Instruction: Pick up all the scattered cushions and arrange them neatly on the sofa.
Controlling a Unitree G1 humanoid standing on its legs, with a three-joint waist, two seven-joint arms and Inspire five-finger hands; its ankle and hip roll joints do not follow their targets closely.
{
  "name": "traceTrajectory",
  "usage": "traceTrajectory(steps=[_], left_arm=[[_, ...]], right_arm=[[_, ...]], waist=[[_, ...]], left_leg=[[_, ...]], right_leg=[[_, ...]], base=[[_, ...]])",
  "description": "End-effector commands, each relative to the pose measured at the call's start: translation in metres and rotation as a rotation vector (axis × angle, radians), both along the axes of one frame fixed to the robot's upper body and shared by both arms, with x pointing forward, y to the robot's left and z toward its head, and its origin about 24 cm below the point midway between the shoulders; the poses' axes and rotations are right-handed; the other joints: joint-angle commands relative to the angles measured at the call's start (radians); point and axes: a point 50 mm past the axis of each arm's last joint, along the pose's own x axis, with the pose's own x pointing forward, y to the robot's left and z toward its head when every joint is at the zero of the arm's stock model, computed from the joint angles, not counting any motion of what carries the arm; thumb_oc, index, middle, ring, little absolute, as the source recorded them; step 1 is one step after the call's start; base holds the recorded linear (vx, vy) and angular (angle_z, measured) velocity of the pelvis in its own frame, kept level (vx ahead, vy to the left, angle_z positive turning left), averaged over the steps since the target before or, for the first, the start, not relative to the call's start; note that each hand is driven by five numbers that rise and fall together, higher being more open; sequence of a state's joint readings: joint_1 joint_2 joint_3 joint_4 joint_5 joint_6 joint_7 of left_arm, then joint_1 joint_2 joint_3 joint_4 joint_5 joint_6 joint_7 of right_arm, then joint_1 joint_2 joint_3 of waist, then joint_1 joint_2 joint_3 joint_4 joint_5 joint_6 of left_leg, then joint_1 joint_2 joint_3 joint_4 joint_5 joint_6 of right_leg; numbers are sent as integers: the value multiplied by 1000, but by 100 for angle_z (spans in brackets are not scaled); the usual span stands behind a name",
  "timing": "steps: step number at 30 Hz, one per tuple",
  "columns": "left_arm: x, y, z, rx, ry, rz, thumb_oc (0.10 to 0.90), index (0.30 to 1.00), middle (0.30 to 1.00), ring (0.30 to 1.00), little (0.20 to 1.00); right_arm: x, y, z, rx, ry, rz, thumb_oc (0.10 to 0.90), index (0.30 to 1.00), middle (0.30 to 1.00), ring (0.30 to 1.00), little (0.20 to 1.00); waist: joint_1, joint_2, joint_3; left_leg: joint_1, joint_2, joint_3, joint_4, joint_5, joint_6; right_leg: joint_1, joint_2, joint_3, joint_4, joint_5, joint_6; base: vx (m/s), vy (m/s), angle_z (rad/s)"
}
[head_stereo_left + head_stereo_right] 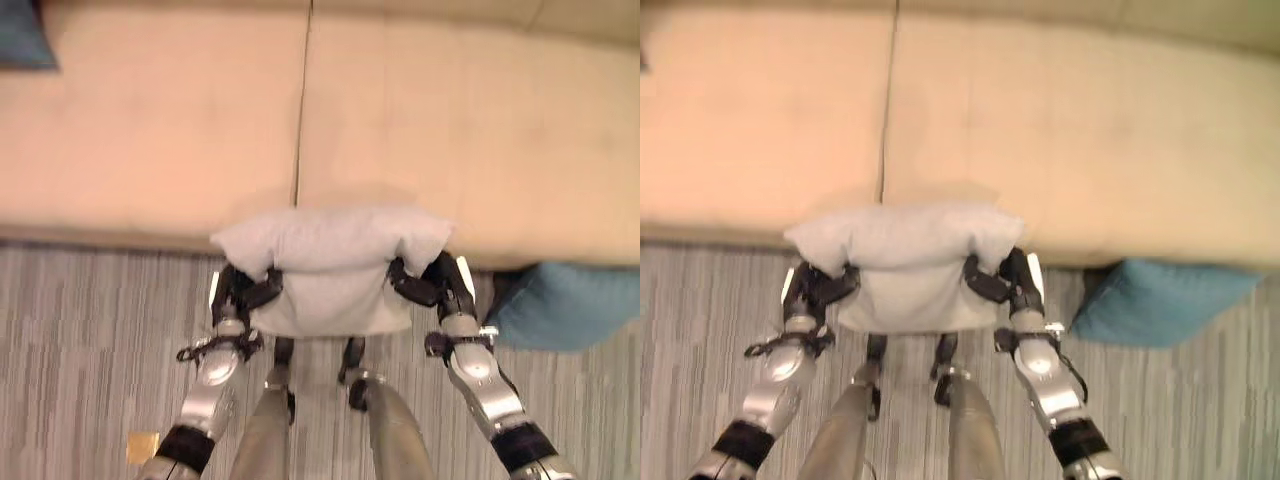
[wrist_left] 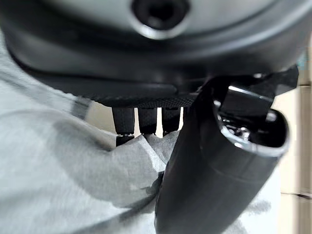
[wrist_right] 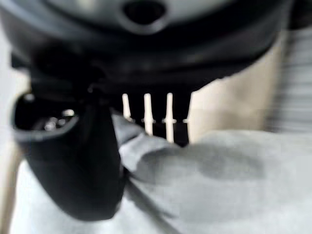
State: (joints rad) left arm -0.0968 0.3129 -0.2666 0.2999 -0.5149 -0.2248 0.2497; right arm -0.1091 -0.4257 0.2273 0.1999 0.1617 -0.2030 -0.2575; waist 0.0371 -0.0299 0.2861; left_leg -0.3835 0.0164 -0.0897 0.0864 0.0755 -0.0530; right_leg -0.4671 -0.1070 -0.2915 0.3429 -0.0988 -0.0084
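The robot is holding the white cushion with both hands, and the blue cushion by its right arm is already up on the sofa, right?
Not quite. The blue cushion by its right arm lies on the floor against the sofa front, not up on the seat; the right eye view shows this. The rest holds: the left hand and right hand both grip the white cushion.

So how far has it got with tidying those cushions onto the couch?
One dark teal cushion already lies on the sofa, at its far left. In hand: the left hand and right hand pinch a white cushion at the sofa's front edge. Left: a teal cushion on the floor at the sofa's foot.
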Motion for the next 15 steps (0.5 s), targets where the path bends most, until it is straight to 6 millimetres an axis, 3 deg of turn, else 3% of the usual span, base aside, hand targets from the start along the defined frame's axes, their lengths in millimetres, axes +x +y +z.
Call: traceTrajectory(steps=[1,2,5,10,11,15], left_arm=[[17,-32,51,-39,-290,-174,400,300,300,300,300],[9,-24,44,-50,-265,-156,400,300,300,300,300],[-2,-14,36,-61,-236,-123,400,300,300,300,300],[-6,-12,35,-18,-233,-126,400,300,300,300,300],[-13,-5,31,2,-219,-114,400,300,300,300,300],[-25,4,23,22,-179,-98,400,300,300,300,300]], right_arm=[[11,23,56,31,-290,138,400,300,300,300,300],[3,13,53,-8,-277,119,400,300,300,300,300],[-6,1,49,-35,-257,89,400,300,300,300,300],[-12,-13,49,-28,-253,27,400,300,300,300,300],[-14,-11,47,-30,-242,37,400,300,300,300,300],[-15,-3,38,-5,-196,79,400,300,300,300,300]], waist=[[-20,-5,-82],[-17,-8,-101],[-12,-15,-132],[-17,-19,-156],[-11,-20,-183],[2,-40,-224]], left_leg=[[9,-12,-4,15,-18,-61],[69,-6,1,0,-24,-66],[129,-11,16,-15,-27,-68],[129,-8,110,-36,15,-72],[190,-3,142,-88,-10,-49],[239,-22,141,-108,-39,-12]], right_leg=[[151,-6,28,-168,33,83],[233,3,8,-212,27,82],[337,9,-24,-278,34,85],[417,-2,-79,-340,50,101],[444,1,-77,-353,60,111],[483,-19,-58,-359,68,133]], base=[[147,-82,23],[160,-64,22],[169,-43,36],[84,64,50],[204,169,23],[202,172,-12]])
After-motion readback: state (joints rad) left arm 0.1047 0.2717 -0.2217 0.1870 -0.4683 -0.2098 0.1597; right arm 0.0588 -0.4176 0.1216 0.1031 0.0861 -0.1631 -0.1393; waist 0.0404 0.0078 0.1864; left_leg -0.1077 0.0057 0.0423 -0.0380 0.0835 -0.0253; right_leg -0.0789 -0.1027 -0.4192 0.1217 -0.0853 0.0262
